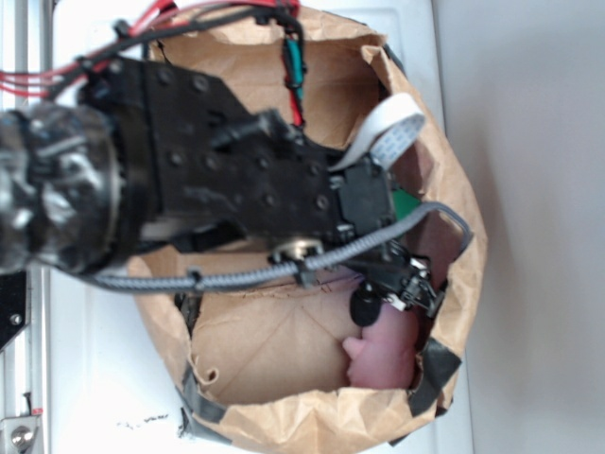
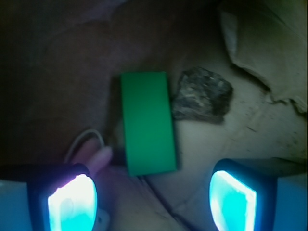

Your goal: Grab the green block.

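Hovering over green block [image 2: 147,122], fingers [image 2: 72,202] spread wide, nothing held; descent should be centred, dark rock [image 2: 202,95] avoided.

Exterior view looks straight down from overhead, arm filling the frame above a paper bag [image 1: 284,416]. Wrist view faces into the bag at close range. Both share the green block [image 2: 147,122].
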You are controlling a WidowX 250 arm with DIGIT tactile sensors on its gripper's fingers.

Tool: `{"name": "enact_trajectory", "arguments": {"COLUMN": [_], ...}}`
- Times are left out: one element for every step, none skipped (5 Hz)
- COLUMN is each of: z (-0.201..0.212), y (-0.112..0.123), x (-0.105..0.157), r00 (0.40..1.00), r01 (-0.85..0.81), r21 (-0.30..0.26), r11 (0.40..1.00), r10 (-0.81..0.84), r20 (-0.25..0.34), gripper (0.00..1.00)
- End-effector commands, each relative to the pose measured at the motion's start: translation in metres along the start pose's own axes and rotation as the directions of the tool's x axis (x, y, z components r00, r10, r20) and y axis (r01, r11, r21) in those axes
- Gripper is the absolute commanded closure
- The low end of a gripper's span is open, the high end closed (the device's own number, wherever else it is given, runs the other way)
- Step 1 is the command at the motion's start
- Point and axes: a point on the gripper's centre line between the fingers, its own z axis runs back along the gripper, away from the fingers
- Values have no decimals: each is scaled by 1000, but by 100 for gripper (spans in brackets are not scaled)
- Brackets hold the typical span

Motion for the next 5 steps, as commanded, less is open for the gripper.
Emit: {"name": "enact_trajectory", "arguments": {"z": [-15, -26, -29, -36, -45], "y": [-23, -21, -11, -12, -11], "x": [17, 24, 22, 28, 35], "r00": [998, 997, 995, 994, 993], "r01": [12, 2, -15, -11, 0], "r21": [-17, 15, 45, 51, 77], "r11": [1000, 1000, 999, 999, 997], "r10": [-11, -3, 11, 5, -9], "r20": [61, 79, 96, 108, 116], "gripper": [0, 0, 0, 0, 0]}}
